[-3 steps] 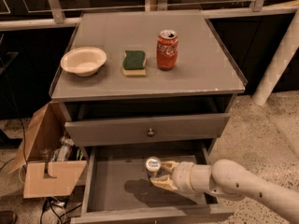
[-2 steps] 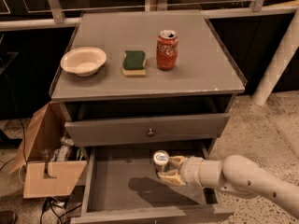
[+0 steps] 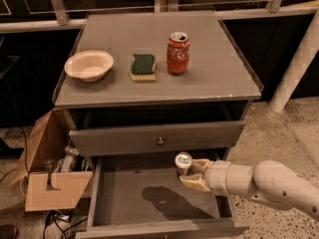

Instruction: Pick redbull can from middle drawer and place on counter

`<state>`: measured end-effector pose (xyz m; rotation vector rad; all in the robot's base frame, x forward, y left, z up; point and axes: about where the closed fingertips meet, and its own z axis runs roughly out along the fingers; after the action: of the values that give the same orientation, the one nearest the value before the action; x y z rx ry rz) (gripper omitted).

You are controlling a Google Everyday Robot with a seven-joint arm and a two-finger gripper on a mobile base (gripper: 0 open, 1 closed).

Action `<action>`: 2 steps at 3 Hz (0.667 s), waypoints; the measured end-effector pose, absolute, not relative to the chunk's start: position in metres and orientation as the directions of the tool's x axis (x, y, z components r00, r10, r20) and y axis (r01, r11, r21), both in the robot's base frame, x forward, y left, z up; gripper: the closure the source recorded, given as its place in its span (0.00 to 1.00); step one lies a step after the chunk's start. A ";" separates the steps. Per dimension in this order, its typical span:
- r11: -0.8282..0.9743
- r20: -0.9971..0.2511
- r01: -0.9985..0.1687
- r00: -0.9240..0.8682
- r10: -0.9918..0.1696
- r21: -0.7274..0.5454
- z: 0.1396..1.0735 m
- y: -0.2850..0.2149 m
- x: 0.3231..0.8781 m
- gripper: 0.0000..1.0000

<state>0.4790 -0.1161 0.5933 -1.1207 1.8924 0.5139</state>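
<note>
- Camera view: the gripper (image 3: pixel 191 174) is reaching in from the right, over the middle drawer (image 3: pixel 124 195), which is standing pulled open.
- Its fingers (image 3: pixel 195 183) are clamping the redbull can (image 3: pixel 183 162). The can is being held upright, silver top showing, above the right rear part of the drawer.
- A dark shadow (image 3: pixel 164 201) is falling on the drawer floor beneath the can.
- The counter (image 3: pixel 219 71) is carrying a red Coca-Cola can (image 3: pixel 178 54), a green sponge (image 3: pixel 143 66) and a pale bowl (image 3: pixel 88 65) in a row.
- A cardboard box (image 3: pixel 47 183) is standing open left of the cabinet.
</note>
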 end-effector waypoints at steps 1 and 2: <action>0.520 -0.835 -0.852 -0.244 -0.492 -0.057 0.595 -0.115 0.483 1.00; 0.538 -0.832 -0.837 -0.226 -0.506 -0.100 0.628 -0.125 0.491 1.00</action>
<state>0.4913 -0.1248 0.6276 -1.0986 1.8889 0.4694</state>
